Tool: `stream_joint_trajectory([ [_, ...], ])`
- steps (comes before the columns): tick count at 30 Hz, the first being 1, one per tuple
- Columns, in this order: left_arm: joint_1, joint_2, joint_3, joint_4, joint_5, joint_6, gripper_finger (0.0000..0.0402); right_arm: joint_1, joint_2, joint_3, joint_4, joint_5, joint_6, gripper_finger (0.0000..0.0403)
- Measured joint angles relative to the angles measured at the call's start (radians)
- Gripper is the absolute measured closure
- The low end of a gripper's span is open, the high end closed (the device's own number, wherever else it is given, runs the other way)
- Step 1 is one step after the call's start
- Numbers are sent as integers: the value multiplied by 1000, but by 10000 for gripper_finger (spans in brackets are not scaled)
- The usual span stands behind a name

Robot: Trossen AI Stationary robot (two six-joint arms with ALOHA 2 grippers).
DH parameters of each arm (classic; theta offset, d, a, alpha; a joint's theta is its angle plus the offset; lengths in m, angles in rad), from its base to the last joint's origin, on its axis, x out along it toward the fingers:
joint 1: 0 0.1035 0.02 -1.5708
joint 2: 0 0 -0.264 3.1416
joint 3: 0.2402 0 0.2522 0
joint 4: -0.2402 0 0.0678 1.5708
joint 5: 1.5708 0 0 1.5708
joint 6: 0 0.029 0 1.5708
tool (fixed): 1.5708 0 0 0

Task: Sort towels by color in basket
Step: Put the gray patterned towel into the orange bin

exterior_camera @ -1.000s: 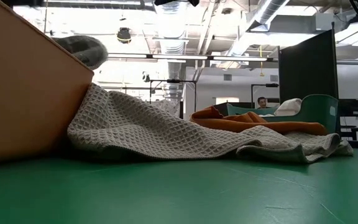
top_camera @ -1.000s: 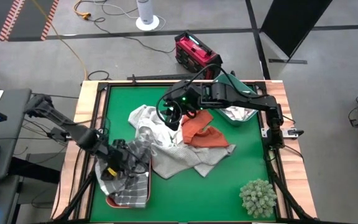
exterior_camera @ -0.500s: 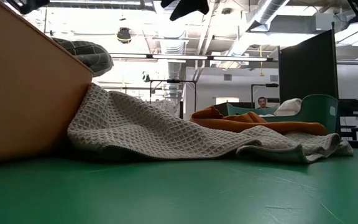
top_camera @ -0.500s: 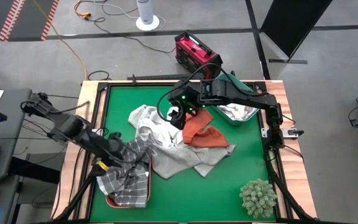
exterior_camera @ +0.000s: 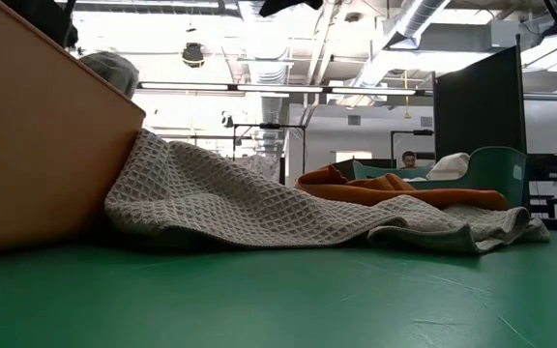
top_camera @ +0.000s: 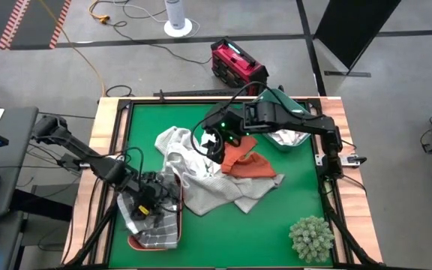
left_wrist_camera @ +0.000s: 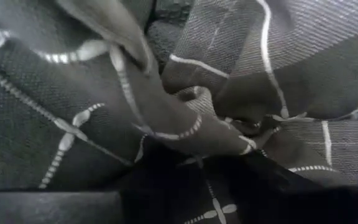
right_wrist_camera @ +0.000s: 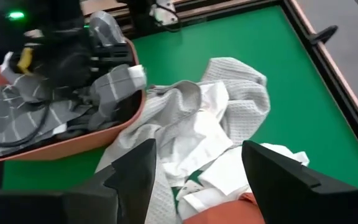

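Observation:
The grey checked towel (top_camera: 156,225) lies bunched in the terracotta basket (top_camera: 131,241) at the table's near left. My left gripper (top_camera: 150,201) reaches down into that basket, shut on the towel (left_wrist_camera: 104,93). My right gripper (right_wrist_camera: 197,180) hangs open above the pile in the middle of the table and touches nothing. Below it lie a white towel (right_wrist_camera: 210,143), a pale waffle towel (top_camera: 216,191) and the rust-orange towel (top_camera: 246,161), all spread on the green table. My left gripper has a bunched fold of the grey checked towel (left_wrist_camera: 197,134), coming at it slanting from above. The cloth crowds around the fingers and hides them, so which part or how many layers cannot be told. The towel lies slack, heaped in the basket (right_wrist_camera: 104,134).
A green basket (top_camera: 287,139) with a white towel in it stands at the far right. A spiky pale-green plant ball (top_camera: 312,236) sits at the near right corner. A raised wooden rim (top_camera: 111,112) runs round the green table. Bare green surface lies along the near edge.
My left gripper rose a little with the grey checked towel, which hung stretched over the basket's rim. It then came back down into the basket, and the towel has sunk into a heap there.

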Motion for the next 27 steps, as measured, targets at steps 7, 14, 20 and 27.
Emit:
stream_joint_trajectory([
  [7,5,-35,0,22,101,-88,272,49,8,-3,2,0,-38,137],
  [14,2,-128,153,-46,100,-83,272,36,8,-46,-66,5,-42,137],
  [20,2,-170,266,-73,54,-44,272,30,71,-97,-164,3,-53,137],
  [27,2,-116,185,-83,-156,-34,272,43,141,-115,-186,-3,-8,137],
])
